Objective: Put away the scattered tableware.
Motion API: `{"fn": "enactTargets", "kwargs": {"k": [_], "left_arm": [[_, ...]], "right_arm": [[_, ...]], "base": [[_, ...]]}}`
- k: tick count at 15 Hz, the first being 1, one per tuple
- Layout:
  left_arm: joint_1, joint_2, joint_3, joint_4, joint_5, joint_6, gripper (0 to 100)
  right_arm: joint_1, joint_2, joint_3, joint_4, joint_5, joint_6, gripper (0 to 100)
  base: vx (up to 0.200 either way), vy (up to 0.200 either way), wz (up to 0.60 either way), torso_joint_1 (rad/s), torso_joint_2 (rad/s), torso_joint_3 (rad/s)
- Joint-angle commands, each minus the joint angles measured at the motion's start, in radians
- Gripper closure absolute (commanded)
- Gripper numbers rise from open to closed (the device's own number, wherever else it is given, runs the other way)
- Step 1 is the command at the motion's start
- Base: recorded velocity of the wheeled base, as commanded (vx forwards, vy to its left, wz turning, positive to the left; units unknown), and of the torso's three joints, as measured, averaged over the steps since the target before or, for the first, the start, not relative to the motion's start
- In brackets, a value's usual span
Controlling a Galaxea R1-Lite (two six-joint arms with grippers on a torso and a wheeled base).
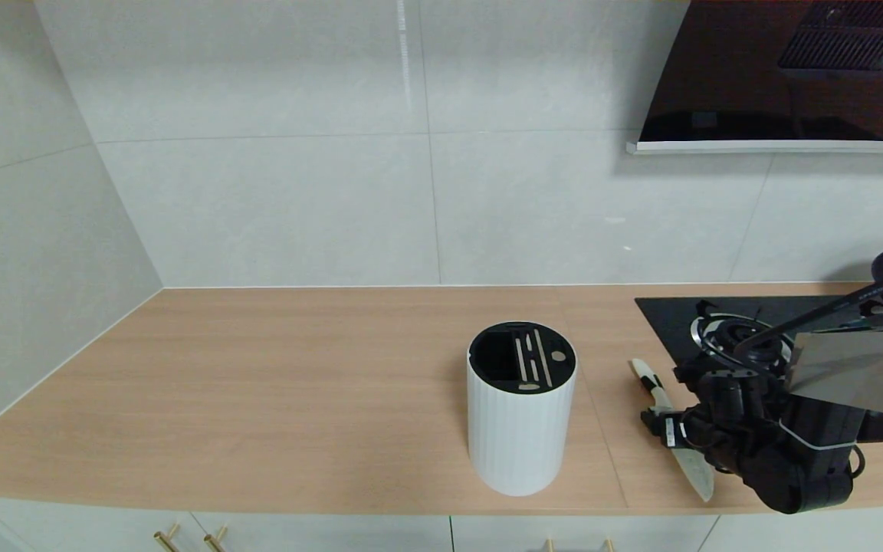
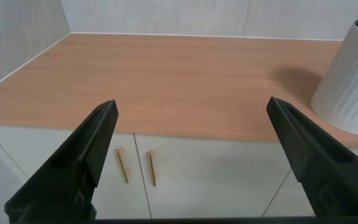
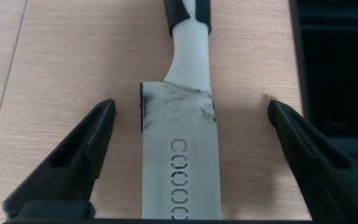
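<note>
A white ribbed knife holder (image 1: 520,429) stands upright on the wooden counter (image 1: 296,383), its black slotted top facing up; it also shows in the left wrist view (image 2: 352,74). To its right a knife (image 1: 650,386) with a pale blade and a white and black handle lies flat on the counter. My right gripper (image 1: 667,426) hangs low over it, open. The blade (image 3: 179,162) lies between the two fingers (image 3: 73,168), close to the handle (image 3: 188,37). My left gripper (image 2: 191,109) is open and empty, out in front of the counter's front edge.
A black hob (image 1: 717,318) with a burner (image 1: 734,337) lies just beyond the knife on the right. A dark range hood (image 1: 794,69) hangs above it. Tiled walls close the back and left. White cabinet doors with brass handles (image 2: 122,165) sit below the counter.
</note>
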Motion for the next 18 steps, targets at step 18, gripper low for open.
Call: {"fn": "enactTargets", "kwargs": {"k": [18], "left_arm": [[-0.034, 0.15, -0.367, 0.058, -0.322, -0.029, 0]], "right_arm": [[0.105, -0.803, 0.034, 0.354, -0.024, 0.014, 100]], "base": [[0.0, 0.0, 0.0, 0.0, 0.0, 0.0]]}}
